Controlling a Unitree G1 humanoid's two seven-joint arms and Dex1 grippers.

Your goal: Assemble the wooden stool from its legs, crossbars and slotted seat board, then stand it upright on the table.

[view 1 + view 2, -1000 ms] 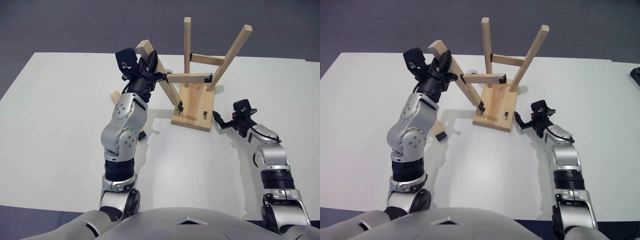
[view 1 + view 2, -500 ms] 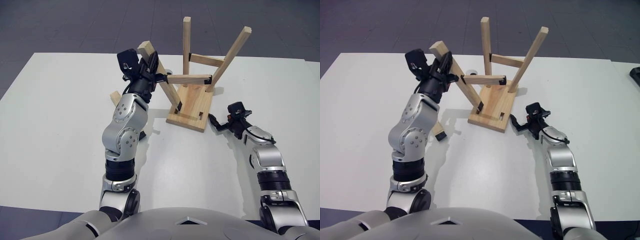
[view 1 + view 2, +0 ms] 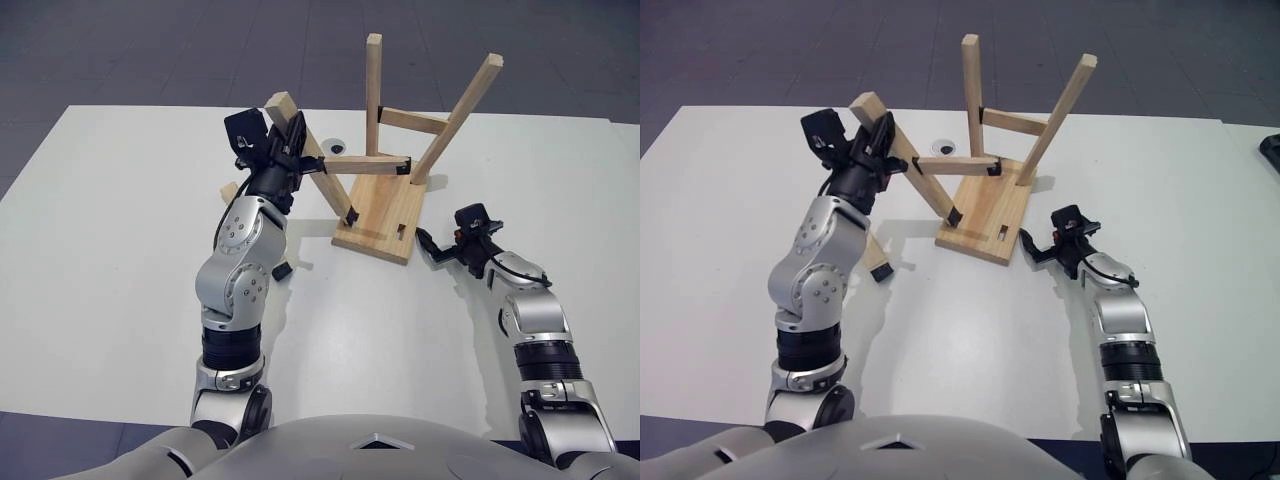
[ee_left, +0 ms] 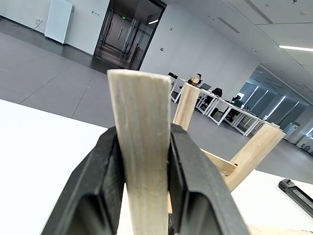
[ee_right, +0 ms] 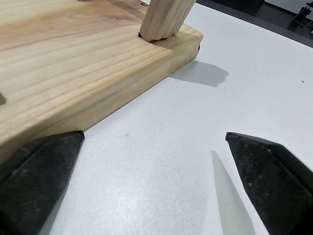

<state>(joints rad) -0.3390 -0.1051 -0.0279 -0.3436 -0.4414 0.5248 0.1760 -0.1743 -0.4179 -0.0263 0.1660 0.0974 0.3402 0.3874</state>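
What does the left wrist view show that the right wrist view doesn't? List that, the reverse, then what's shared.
Left wrist view: the left gripper shut on the end of a pale square wooden leg, with two farther legs joined by a crossbar. Right wrist view: the open right gripper at the edge of the slotted wooden seat board, a leg's foot seated in it. Both: the white table.
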